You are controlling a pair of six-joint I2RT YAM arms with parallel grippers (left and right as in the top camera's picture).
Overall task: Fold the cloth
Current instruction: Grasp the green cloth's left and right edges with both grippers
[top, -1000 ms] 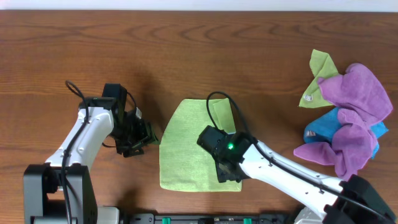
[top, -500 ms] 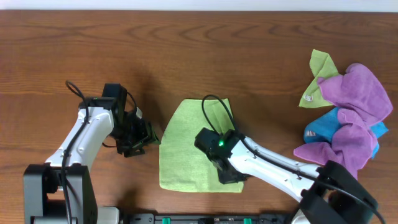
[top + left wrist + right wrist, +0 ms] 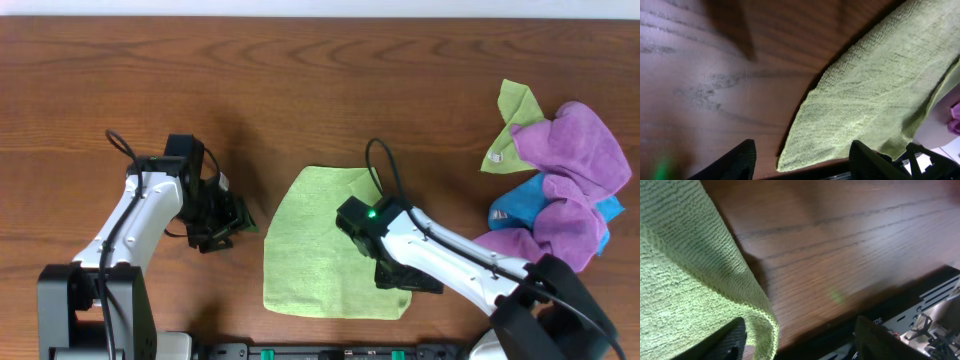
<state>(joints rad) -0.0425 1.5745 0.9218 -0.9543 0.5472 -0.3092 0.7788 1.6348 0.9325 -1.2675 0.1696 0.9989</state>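
The cloth (image 3: 320, 245), plain lime-green, lies nearly flat on the wooden table in the front middle, with its far right corner a little rumpled. My right gripper (image 3: 405, 280) sits low over the cloth's near right corner. In the right wrist view its fingers stand wide apart, and the cloth's curled edge (image 3: 760, 315) lies against the left finger (image 3: 732, 337); the right gripper (image 3: 802, 342) is open. My left gripper (image 3: 235, 222) rests just left of the cloth, apart from it. It is open (image 3: 802, 157), with the cloth's near left corner (image 3: 800, 152) ahead between the fingers.
A heap of cloths lies at the right: purple ones (image 3: 570, 190), a blue one (image 3: 512, 212) and a lime-green one with a white tag (image 3: 512, 125). A black rail (image 3: 340, 352) runs along the table's front edge, close behind the right gripper.
My right gripper has moved right and toward the front edge, and its fingers have come apart. The cloth has shifted slightly right and spread wider. The left arm has not moved.
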